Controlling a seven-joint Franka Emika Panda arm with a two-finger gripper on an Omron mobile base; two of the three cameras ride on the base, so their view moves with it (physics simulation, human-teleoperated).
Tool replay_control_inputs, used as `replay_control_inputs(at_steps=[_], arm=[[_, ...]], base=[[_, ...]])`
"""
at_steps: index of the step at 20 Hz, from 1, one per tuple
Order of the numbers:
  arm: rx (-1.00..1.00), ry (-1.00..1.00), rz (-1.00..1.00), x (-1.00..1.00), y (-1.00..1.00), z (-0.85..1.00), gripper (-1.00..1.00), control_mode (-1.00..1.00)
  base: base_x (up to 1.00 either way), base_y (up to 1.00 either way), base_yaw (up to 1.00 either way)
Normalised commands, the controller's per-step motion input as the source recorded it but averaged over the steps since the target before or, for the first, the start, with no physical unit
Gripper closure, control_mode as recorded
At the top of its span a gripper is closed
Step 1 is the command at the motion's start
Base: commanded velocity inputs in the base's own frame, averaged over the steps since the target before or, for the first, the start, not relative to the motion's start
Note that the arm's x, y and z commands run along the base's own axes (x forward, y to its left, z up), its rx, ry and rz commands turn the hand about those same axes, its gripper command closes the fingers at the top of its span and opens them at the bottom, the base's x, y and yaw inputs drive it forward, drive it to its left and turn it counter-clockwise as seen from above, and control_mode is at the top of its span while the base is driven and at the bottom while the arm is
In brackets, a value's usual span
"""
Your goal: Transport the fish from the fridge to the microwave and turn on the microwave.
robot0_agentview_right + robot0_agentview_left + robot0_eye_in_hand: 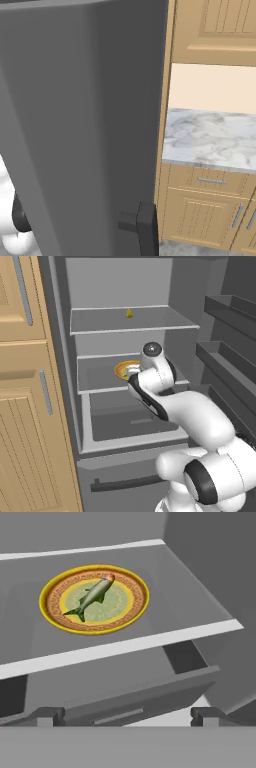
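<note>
- We see our fingers (pixel 127 716) spread fully apart with nothing between them; the tips rise at the bottom of the hand view, level with the front of the grey drawer (pixel 130 704).
- We judge this wide stance to be preparation for closing over the fish, which is not yet touched.
- The fish (pixel 92 595) lies flat across the middle of a yellow-rimmed plate (pixel 55 614), head up and to the right, tail down and to the left in the hand view.
- The plate rests on the middle shelf (pixel 175 619) of the fridge (pixel 60 356), above the drawer.
- In the left base view the arm (pixel 165 401) reaches into the open fridge, the hand partly covering the plate (pixel 121 370).
- A small yellow item (pixel 129 313) stands on the shelf above, well apart.
- The open fridge door (pixel 80 125) stands beside the marble countertop (pixel 210 137).
</note>
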Motion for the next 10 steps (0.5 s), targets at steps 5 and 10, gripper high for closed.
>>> replay_control_inputs(at_steps=[5, 10], arm=[[0.00, 0.00, -0.07, 0.35, 0.00, 0.00, -1.00, -1.00], [0.00, 0.00, -0.06, 0.30, 0.00, -0.08, -1.00, -1.00]], base=[[0.00, 0.00, 0.00], [0.00, 0.00, 0.00]])
